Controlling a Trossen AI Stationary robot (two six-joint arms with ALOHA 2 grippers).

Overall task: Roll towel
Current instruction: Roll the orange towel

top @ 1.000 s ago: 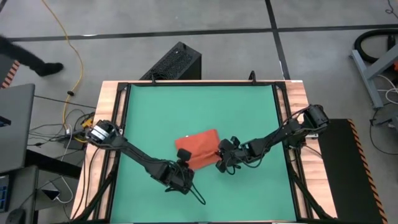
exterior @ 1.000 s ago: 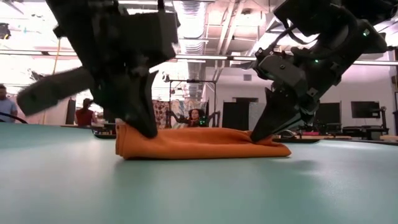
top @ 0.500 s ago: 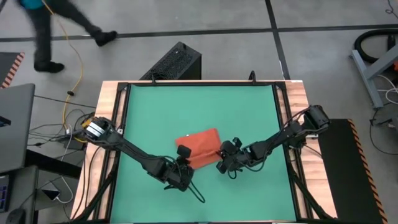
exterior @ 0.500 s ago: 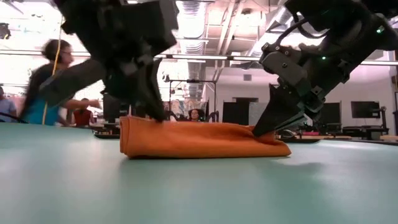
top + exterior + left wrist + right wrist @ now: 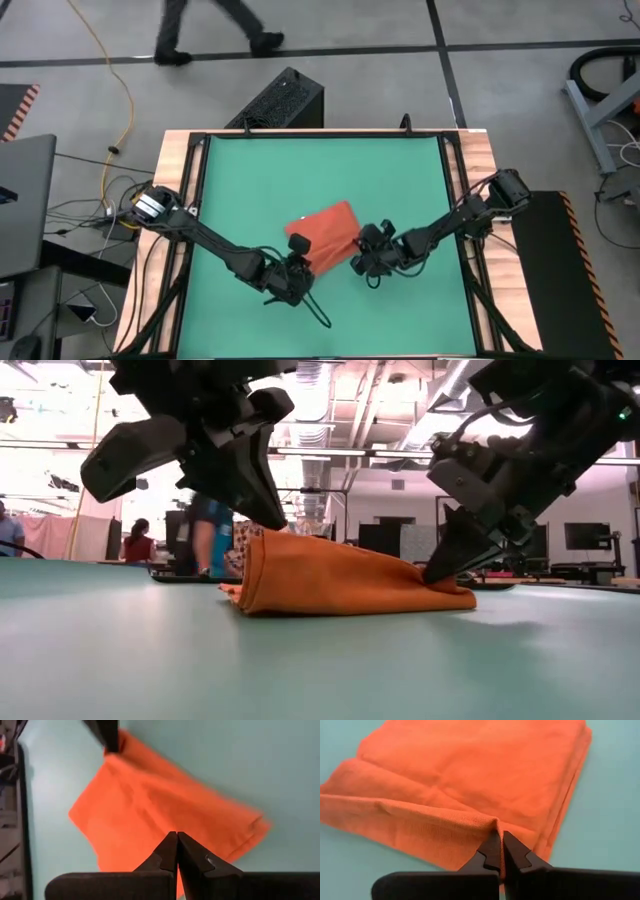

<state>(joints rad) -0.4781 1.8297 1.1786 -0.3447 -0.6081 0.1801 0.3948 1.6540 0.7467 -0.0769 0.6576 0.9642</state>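
The orange-red towel (image 5: 322, 235) lies folded on the green mat (image 5: 330, 170), a little toward the near side of its middle. In the low view its left end (image 5: 262, 560) stands raised while its right end (image 5: 445, 596) rests on the mat. My left gripper (image 5: 281, 523) is shut on the raised end. My right gripper (image 5: 431, 576) is shut on the low right end. Both arms reach in from the table's sides and slant downward. My left gripper pinches the towel's near edge (image 5: 172, 831) between its two shut fingers, slanting down from the near left. The top of that end is raised; the rest lies on the mat. My right gripper pinches a small puckered ridge of the near edge (image 5: 492, 822) between its fingertips, slanting down from the near right. The cloth there sits low on the mat, and several layers show at the side edge (image 5: 565, 785).
The bare green mat surrounds the towel inside a wooden rim (image 5: 180, 200). A black box (image 5: 280, 100) stands beyond the far edge. A person (image 5: 215, 30) walks across the floor behind the table, and people (image 5: 205, 535) show in the room beyond.
My left gripper has risen and tipped up with the towel's left end, which has been pulled higher at its top and drawn in toward the right. The right end has stayed down in my right gripper. The towel now slopes from a high left to a low right.
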